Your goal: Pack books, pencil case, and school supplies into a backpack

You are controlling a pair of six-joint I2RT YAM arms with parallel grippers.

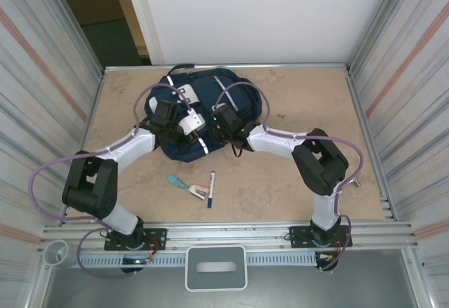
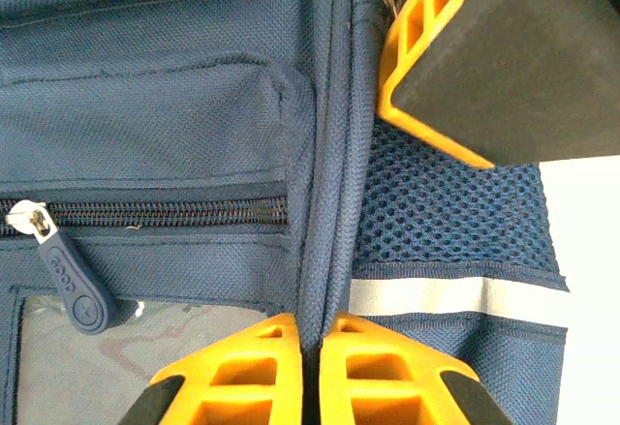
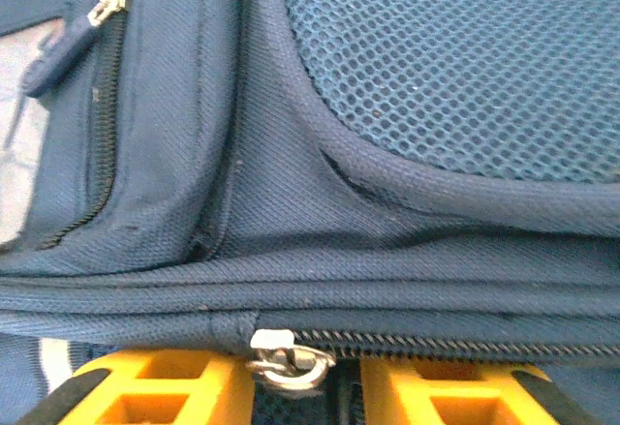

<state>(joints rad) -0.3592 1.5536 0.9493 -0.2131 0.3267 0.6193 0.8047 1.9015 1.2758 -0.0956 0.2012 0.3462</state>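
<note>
The navy backpack lies at the back middle of the table, with both arms reaching onto its near part. My left gripper is shut on a raised ridge of the backpack fabric beside a pale reflective stripe. My right gripper straddles the metal zipper slider on the backpack; its jaws stand apart, with a gap left beside the slider. A white marker with a blue cap and a teal-and-pink item lie on the table in front. Books and pencil case are out of view.
Corrugated metal walls close in the table on the left and right, with a white panel behind. A front-pocket zipper with a blue rubber pull runs across the bag. An orange finger of the right gripper is close above my left one.
</note>
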